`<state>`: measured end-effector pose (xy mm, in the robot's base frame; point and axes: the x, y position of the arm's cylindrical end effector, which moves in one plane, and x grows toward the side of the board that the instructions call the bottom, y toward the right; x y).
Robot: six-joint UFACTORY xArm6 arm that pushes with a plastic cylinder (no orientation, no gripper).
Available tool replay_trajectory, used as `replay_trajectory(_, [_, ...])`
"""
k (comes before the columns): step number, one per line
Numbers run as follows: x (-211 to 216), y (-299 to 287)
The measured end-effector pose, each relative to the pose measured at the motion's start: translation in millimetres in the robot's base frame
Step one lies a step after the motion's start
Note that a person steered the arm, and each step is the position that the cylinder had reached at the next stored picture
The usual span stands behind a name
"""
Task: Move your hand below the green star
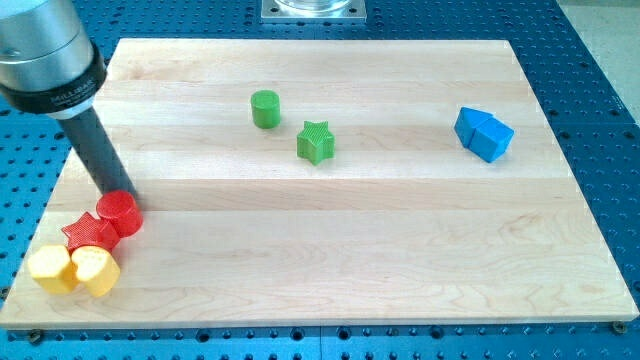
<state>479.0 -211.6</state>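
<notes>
The green star (316,142) lies on the wooden board (330,250) a little above the middle. A green cylinder (265,109) stands up and to its left. My tip (113,192) is far to the view's left of the star, at the board's left side, touching or just behind the top edge of a red cylinder (120,213). The rod slants up to the arm's grey body at the view's top left.
A red star (88,234) lies just left and below the red cylinder. Two yellow blocks (74,270) sit at the bottom left corner. Two blue blocks (484,134) sit together at the right.
</notes>
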Motion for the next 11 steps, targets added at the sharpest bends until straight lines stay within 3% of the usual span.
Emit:
replay_trajectory(2, [40,167])
replay_trajectory(3, [19,244])
replay_trajectory(4, [-42,270])
replay_trajectory(7, [-88,251])
replay_trajectory(9, [-39,251])
replay_trajectory(11, [-20,248])
